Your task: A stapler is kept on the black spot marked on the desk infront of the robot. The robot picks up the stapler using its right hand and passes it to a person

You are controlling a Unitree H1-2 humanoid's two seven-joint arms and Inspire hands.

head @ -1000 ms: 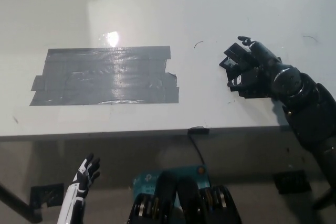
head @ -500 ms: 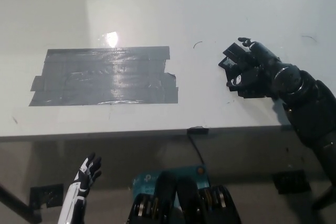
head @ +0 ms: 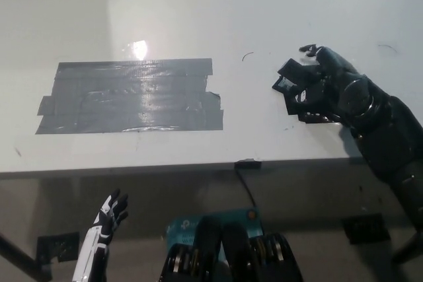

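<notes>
— Where's the stapler [head: 289,77]? It isn't on the taped patch [head: 129,96].

— No; the patch lies bare on the left part of the desk [head: 198,4], dull grey tape with a glare of light at its far edge; the stapler is well to the right of it, under the black right hand [head: 317,87], out over the right side of the desk.

— Does the hand really have it?

— Not yet, I'd say; the fingers [head: 309,49] are still open at a dark blocky thing and its left end pokes out past them; black on black though, so just where the fingers touch it I can't make out; whether it is clear of the desk or resting on it I can't tell from up here either.

— So the pick-up is done?

— By the look of it, no; the stapler is not yet in the grip; what's left is the gripping and the handing over, and I see no person anywhere, no arm or sleeve reaching in; so the passing hasn't begun as far as anyone could tell.

— And the other hand?

— The white left hand [head: 106,226] hangs low at the near left, below the desk's near edge, fingers spread and holding nothing; it has no part in this.

— Anything else about?

— A thin dark scratch [head: 247,55] on the desk between the patch and the hand; a cable [head: 248,186] dropping from the near edge; nothing that gets in the way.
</notes>
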